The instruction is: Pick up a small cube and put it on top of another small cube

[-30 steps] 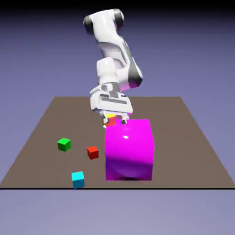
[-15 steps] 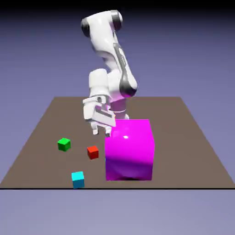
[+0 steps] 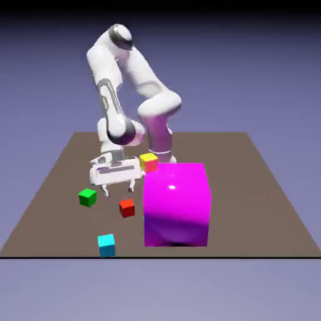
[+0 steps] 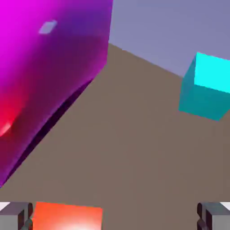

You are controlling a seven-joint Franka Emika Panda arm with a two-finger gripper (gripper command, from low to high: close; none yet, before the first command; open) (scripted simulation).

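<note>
The small red cube [image 3: 127, 207] lies on the brown table, just left of the big magenta cube. My gripper [image 3: 119, 188] hangs open slightly above and behind it, nothing between the jaws. In the hand view the red cube [image 4: 67, 216] shows at the bottom edge, close to the left fingertip [image 4: 15, 215] of the gripper [image 4: 115, 218]; the right fingertip [image 4: 214, 215] stands far from it. The small green cube [image 3: 88, 197] sits further toward the exterior view's left, apart from the gripper.
The big magenta cube [image 3: 177, 204] stands right beside the red cube and fills the hand view's left [image 4: 49, 67]. A cyan cube [image 3: 106, 245] [image 4: 206, 85] lies near the table's front edge. A yellow-and-orange cube [image 3: 148, 162] sits behind the magenta one.
The arm has swung from behind the magenta cube toward the exterior view's left and lowered, bringing the open gripper over the red cube. The yellow-and-orange cube is uncovered again.
</note>
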